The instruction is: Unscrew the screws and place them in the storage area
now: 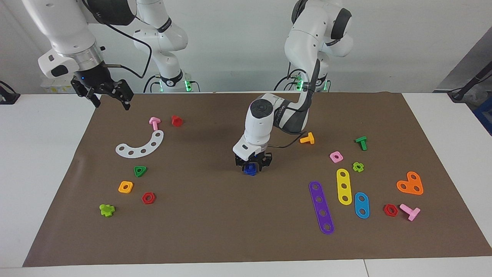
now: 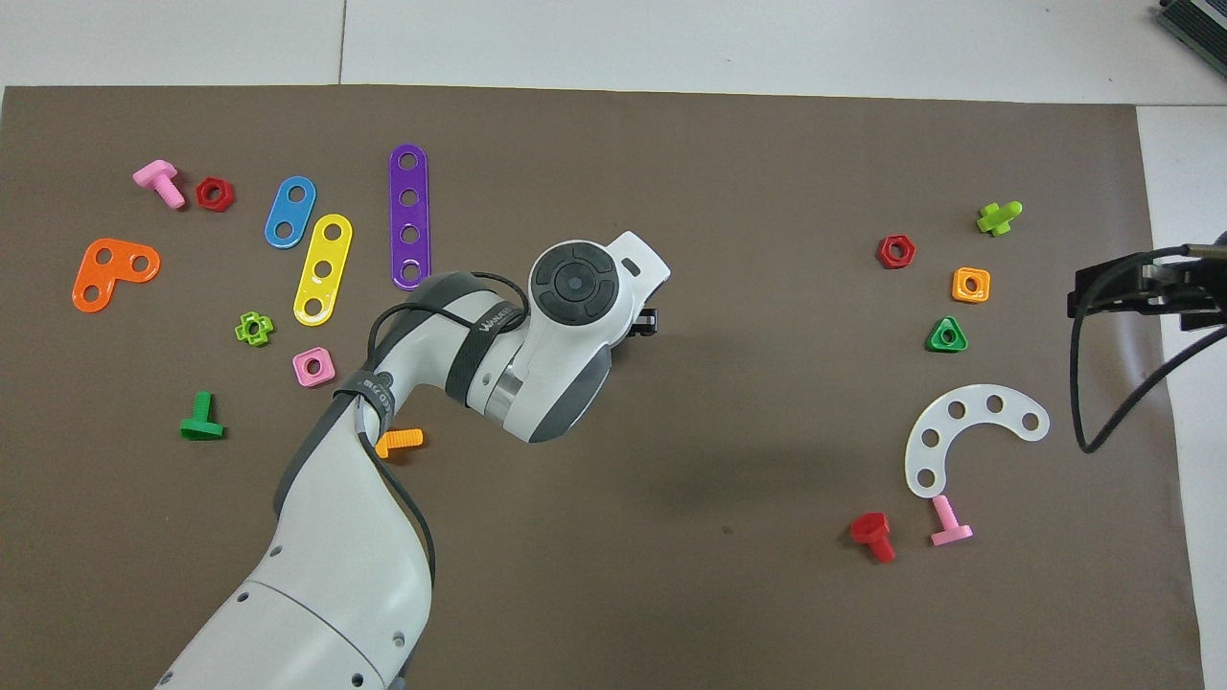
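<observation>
Dark-blue screw (image 1: 251, 169) on mat centre, not yet gripped, between fingers of left gripper (image 1: 252, 164); axis unclear. Right gripper (image 1: 111, 98) waiting, spread, empty, toward ten o'clock.

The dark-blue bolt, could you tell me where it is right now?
In the facing view, the dark-blue bolt sits mid-mat between the fingers of the left gripper, between the white curved strip and the purple strip.
</observation>
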Controlling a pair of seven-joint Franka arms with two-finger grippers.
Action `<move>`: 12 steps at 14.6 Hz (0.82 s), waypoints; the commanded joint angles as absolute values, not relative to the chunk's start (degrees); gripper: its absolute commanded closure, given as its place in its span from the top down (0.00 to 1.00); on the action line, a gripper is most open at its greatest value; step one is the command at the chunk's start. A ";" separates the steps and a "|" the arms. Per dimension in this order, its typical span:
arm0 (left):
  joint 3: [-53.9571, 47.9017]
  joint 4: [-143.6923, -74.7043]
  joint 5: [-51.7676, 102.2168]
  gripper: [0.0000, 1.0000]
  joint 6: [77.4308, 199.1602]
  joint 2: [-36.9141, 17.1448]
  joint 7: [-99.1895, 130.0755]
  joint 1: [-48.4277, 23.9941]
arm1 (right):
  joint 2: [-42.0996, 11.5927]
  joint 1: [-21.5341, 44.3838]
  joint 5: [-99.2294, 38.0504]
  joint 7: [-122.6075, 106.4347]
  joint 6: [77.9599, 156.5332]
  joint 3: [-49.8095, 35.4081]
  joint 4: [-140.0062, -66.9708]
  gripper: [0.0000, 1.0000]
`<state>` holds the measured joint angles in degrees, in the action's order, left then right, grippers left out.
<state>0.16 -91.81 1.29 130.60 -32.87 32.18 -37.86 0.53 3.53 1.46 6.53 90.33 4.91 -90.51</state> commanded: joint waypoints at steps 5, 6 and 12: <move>1.06 -91.67 0.09 0.59 129.29 -32.61 33.05 -39.11 | 1.49 3.25 1.32 5.36 90.62 4.57 -91.49 1.00; 1.05 -91.67 0.26 0.56 129.37 -32.61 33.05 -39.11 | 1.41 3.25 1.32 5.36 90.62 4.57 -91.49 1.00; 1.05 -89.83 0.61 0.38 127.10 -32.96 32.87 -38.94 | 1.49 3.25 1.32 5.36 90.62 4.57 -91.49 1.00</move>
